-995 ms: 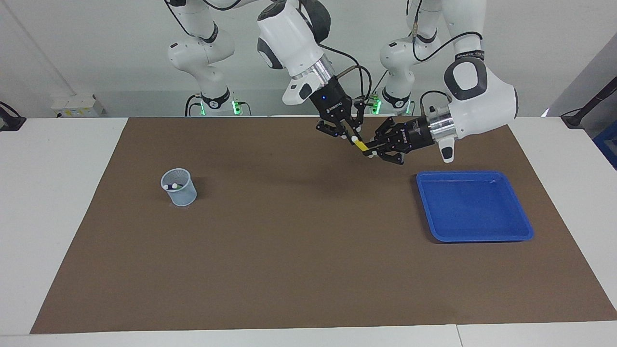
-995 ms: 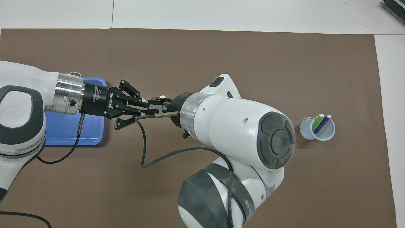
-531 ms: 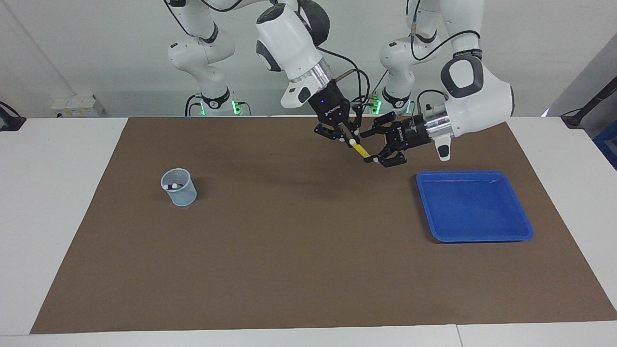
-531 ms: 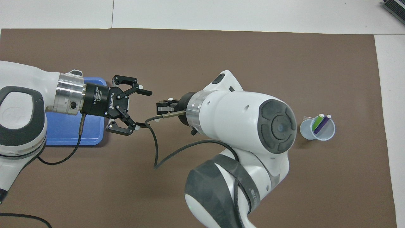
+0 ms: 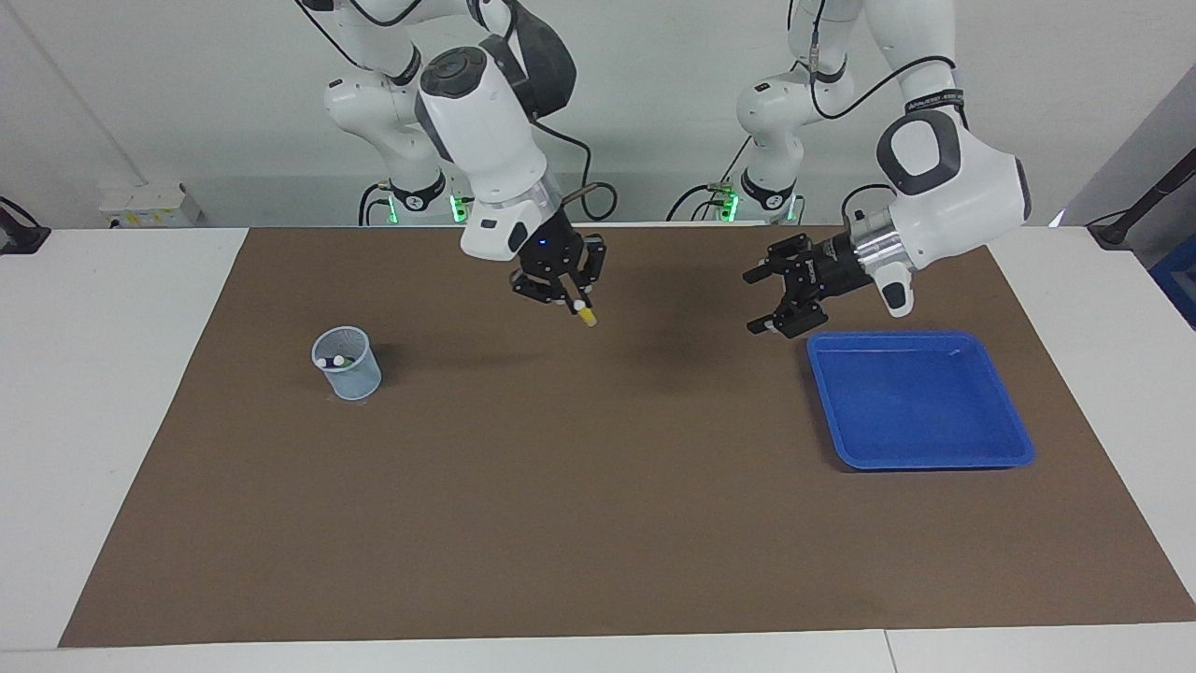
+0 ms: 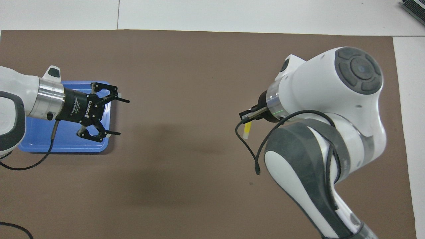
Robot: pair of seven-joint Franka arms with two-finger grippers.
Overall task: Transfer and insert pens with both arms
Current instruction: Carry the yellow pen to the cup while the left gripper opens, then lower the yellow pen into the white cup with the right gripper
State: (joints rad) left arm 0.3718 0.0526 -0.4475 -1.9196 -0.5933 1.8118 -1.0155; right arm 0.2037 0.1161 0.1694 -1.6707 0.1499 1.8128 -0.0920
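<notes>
My right gripper (image 5: 572, 305) hangs over the brown mat (image 5: 598, 523) near the middle of the table, its fingers clenched on the yellow pen (image 5: 586, 317), which points downward with its yellow end lowest. My left gripper (image 5: 768, 299) hovers over the mat just beside the blue tray's (image 5: 920, 453) edge that faces the middle of the table, fingers spread wide and holding nothing. Farther out, toward my right arm's end of the table, the pale cup (image 5: 359, 381) stands on the mat with two pens' white ends (image 5: 327, 361) showing inside.
</notes>
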